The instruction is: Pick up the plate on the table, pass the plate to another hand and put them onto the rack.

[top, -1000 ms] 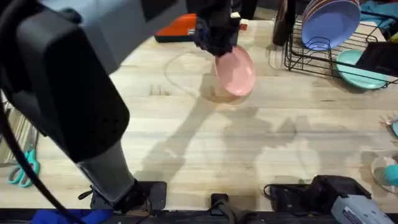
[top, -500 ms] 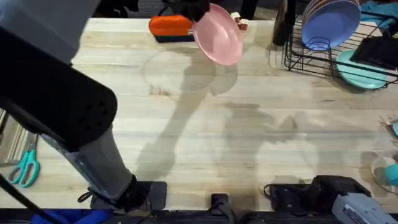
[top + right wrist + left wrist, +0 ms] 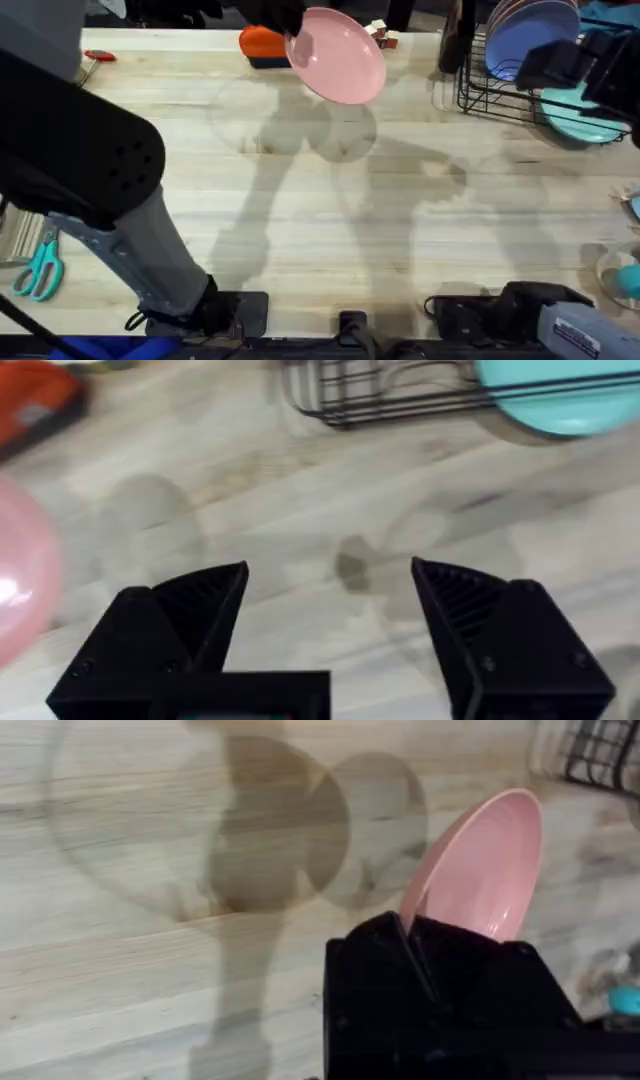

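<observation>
The pink plate (image 3: 340, 55) hangs tilted above the far middle of the table (image 3: 400, 240). My left gripper (image 3: 293, 38) is shut on its left rim. In the left wrist view the plate (image 3: 480, 870) stands edge-up out of the black fingers of the left gripper (image 3: 420, 935). My right gripper (image 3: 535, 68) hovers in front of the black wire rack (image 3: 480, 95) at the far right. The right wrist view shows the right gripper (image 3: 330, 595) open and holding nothing, with the plate (image 3: 20, 590) at the view's edge.
A blue-lavender plate (image 3: 530, 35) stands in the rack and a teal plate (image 3: 580, 120) lies at its front. An orange object (image 3: 260, 42) and a dark bottle (image 3: 455, 35) sit at the far edge. Teal scissors (image 3: 40, 270) lie at the left.
The left gripper lifted the plate off the table and carried it up and a little left. The right arm moved into view in front of the rack.
</observation>
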Controlling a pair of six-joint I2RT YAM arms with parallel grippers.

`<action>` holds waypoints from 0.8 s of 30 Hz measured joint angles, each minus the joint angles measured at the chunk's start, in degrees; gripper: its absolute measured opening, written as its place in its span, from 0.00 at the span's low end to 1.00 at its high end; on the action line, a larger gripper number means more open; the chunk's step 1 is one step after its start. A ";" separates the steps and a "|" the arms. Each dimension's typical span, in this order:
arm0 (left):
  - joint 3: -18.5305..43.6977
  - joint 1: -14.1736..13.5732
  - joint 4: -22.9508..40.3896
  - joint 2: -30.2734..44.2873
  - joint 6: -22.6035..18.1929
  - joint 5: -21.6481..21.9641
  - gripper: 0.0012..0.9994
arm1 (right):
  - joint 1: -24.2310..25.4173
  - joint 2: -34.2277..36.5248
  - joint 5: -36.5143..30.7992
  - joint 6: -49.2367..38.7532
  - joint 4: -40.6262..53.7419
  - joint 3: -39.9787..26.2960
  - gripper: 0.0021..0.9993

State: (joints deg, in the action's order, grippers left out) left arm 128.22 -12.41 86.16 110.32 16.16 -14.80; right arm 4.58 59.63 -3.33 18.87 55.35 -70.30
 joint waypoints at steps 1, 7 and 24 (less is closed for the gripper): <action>0.00 0.09 0.29 0.00 -0.54 -0.94 0.04 | 0.00 0.12 1.30 0.03 -0.70 0.00 0.99; 0.00 0.00 0.89 0.00 -2.73 -6.08 0.04 | 0.00 0.20 9.18 0.27 -4.64 0.00 0.99; 0.00 0.02 0.88 0.00 -3.58 -9.37 0.04 | 0.00 0.22 30.98 0.91 -7.98 0.00 0.99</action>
State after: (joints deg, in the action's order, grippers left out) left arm 128.22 -12.39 87.04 110.32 12.58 -24.17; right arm 4.58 59.86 27.65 19.77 47.37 -70.30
